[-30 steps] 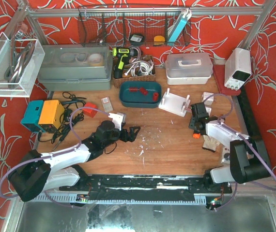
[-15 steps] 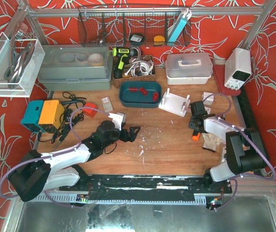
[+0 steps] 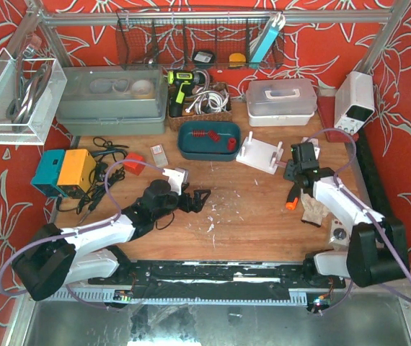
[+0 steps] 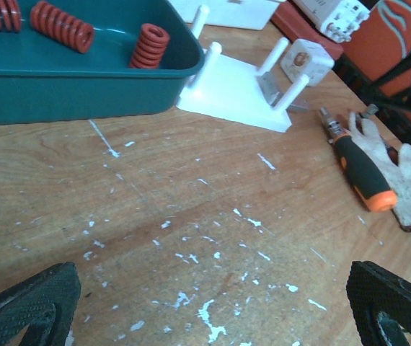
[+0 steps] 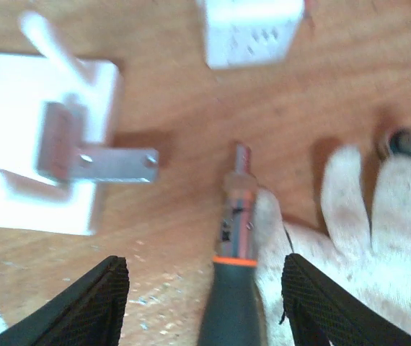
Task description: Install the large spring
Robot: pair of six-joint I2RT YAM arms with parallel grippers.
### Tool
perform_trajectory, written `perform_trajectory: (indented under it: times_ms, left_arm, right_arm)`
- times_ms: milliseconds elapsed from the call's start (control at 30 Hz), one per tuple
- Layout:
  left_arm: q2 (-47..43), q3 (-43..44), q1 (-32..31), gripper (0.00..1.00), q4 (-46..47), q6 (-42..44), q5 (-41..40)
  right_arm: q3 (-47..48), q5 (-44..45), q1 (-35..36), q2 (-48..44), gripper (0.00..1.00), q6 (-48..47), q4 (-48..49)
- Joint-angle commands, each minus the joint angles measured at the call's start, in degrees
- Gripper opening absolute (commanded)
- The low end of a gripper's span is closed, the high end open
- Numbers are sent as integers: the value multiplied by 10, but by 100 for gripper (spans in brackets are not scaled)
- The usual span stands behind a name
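Note:
Several red springs [image 4: 61,25] lie in the teal tray [image 4: 83,94]; in the top view they show as red springs [image 3: 205,134] at the back centre, and I cannot tell which is the large one. To the right of the tray [image 3: 191,151] stands the white peg fixture [image 3: 259,153], a metal bracket [image 5: 97,158] on it. My left gripper [image 3: 198,198] hovers open over bare wood, nothing between its fingers [image 4: 25,306]. My right gripper [image 3: 301,167] is open above a black-and-orange screwdriver [image 5: 234,288], whose handle lies between the spread pads without touching them.
The screwdriver [image 3: 290,200] rests partly on a white work glove [image 3: 311,209]. A small white cube [image 5: 252,29] sits to the right of the fixture. Bins, a drill basket and a power supply [image 3: 355,101] line the back; a teal-and-orange box [image 3: 65,171] with cables sits left.
My right gripper's jaws have widened and its wrist has shifted toward the back right. The screwdriver stays lying by the glove. The left arm has not moved.

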Motion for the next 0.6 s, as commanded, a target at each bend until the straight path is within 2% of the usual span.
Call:
perform_trajectory:
  times_ms: [0, 100, 233, 433, 567]
  left_arm:
    - [2, -8, -6, 100, 39, 4, 45]
    - [-1, -15, -11, 100, 56, 4, 61]
    - [-3, -17, -15, 100, 61, 5, 57]
    - [-10, -18, -17, 100, 57, 6, 53]
    - [-23, -27, -18, 100, 63, 3, 41]
  right_arm:
    - [21, -54, -4, -38, 62, -121, 39]
    - [31, -102, -3, -45, 62, -249, 66]
    - [78, -120, -3, -32, 62, -401, 24]
    - [189, -101, -4, 84, 61, -596, -156]
    - [226, -181, -33, 120, 60, -665, -203]
